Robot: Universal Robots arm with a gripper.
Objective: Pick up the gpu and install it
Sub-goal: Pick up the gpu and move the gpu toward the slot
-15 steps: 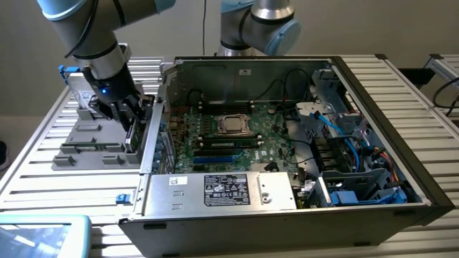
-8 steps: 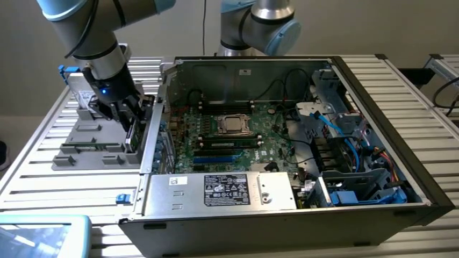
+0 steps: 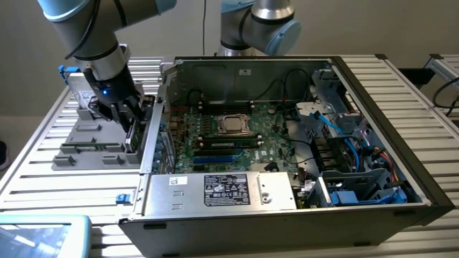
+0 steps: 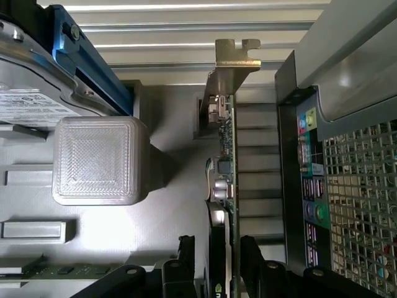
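The gpu (image 4: 224, 180) stands on edge in a grey holder tray (image 3: 90, 148), its green board to one side, its black shroud to the other, and its metal bracket (image 4: 236, 59) at the far end. My gripper (image 4: 218, 267) straddles the card, one finger on each side. Its fingers (image 4: 186, 257) are open, with a small gap to the shroud. In the exterior view the gripper (image 3: 133, 129) reaches down at the tray's edge beside the computer case (image 3: 401, 161), and the gpu (image 3: 132, 141) shows as a thin upright edge between the fingers.
A silver hard drive (image 4: 34, 105) with blue rails sits in the same tray, next to a raised grey block (image 4: 96, 161) and a memory stick (image 4: 56, 271). The case's rear panel (image 4: 310, 186) stands close beside the card. Inside lie the motherboard (image 3: 229, 137) and a power supply (image 3: 222, 191).
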